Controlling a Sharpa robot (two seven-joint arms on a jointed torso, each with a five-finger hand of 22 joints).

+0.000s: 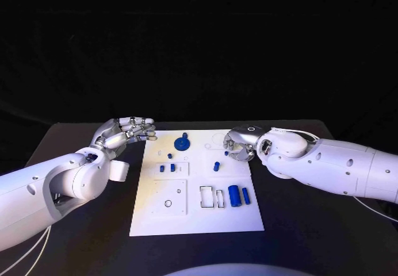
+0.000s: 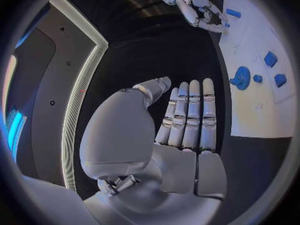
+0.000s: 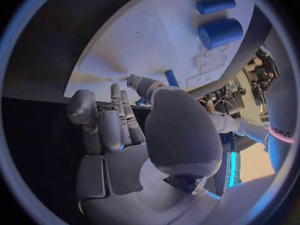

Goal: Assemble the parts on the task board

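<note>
Since two cylinders (image 1: 238, 196) lie loose at the board's (image 1: 199, 221) five o'clock, nearest me, I worry a passing forearm could roll them off. Farther out, my right hand (image 1: 240, 145) hovers curled at two o'clock over a small peg (image 1: 216, 166); whether it pinches anything I cannot tell, its fingertips hide that. My left hand (image 1: 126, 133) waits flat and empty beside the ten o'clock edge, near the gear (image 1: 183, 141).

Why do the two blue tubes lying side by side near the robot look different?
The fat blue cylinder is thicker and looks longer; the thin blue cylinder beside it is slimmer. The fat one lies nearer the board's middle, the thin one nearer its right edge. Both are blue, lying flat on the white task board.
</note>
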